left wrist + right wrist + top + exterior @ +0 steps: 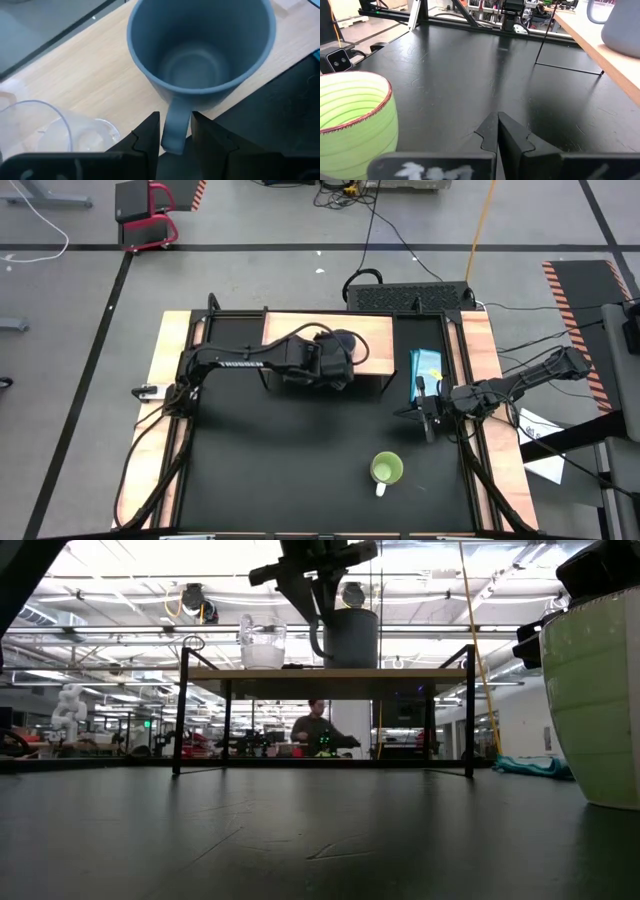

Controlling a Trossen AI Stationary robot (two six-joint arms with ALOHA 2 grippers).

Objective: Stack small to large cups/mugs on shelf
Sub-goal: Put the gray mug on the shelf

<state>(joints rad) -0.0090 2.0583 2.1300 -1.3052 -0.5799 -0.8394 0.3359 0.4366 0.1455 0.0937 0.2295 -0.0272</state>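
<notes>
Lime-green and looming at the edge of the low view, the green mug (590, 700) is what we meet first; from above we see it standing upright on the black table (290, 460), well apart from the shelf (300, 330) and toward the table's front, its white handle pointing away from the shelf.

We take the shelf as our landmark. On its light-wood top stand two vessels: the clear glass cup (263, 643) and, beside it, the grey-blue mug (350, 637), both upright. In the left wrist view we look straight down into the empty grey-blue mug, with the glass cup near it on the same board.

Our left gripper (175, 131) hangs over the shelf, directly above the grey-blue mug. Its fingers (147, 137) sit on either side of the mug's handle, close against it, so we read them as pinching the handle.

Our right gripper (497, 131) waits off to the side of the shelf, low over the table, between the shelf's end and the green mug, near a blue packet (427, 370) lying just beside the shelf. Its fingers are pressed together on nothing.
</notes>
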